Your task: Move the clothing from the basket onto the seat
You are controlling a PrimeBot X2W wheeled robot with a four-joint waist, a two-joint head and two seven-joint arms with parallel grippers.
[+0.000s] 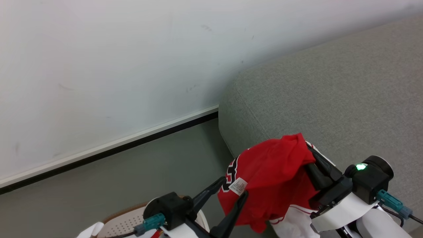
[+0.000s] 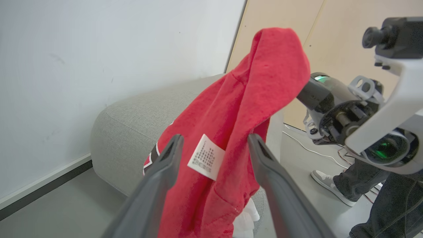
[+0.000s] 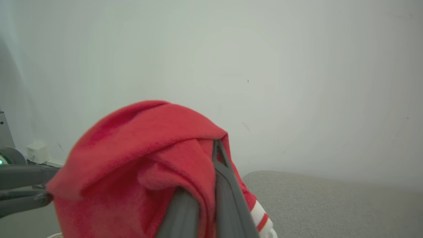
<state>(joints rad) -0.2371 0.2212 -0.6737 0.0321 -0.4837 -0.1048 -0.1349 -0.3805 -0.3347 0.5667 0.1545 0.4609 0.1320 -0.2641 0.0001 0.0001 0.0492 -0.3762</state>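
Observation:
A red piece of clothing (image 1: 271,178) hangs bunched from my right gripper (image 1: 309,162), which is shut on its upper folds over the front corner of the grey seat (image 1: 330,99). In the right wrist view the clothing (image 3: 132,165) drapes over my right gripper (image 3: 206,172). My left gripper (image 1: 234,187) stands open, its fingers on either side of the white label (image 1: 238,186) without pinching it. The left wrist view shows the label (image 2: 205,157) on the clothing (image 2: 238,99) between my left gripper's (image 2: 215,137) spread fingers. The basket (image 1: 122,213) sits at the lower left, mostly hidden by my left arm.
A white wall (image 1: 115,66) with a dark skirting strip runs behind the grey floor (image 1: 148,165). In the left wrist view a person's shoe (image 2: 325,181) and trouser legs (image 2: 390,205) stand beyond the seat (image 2: 132,122), near a cable on the floor.

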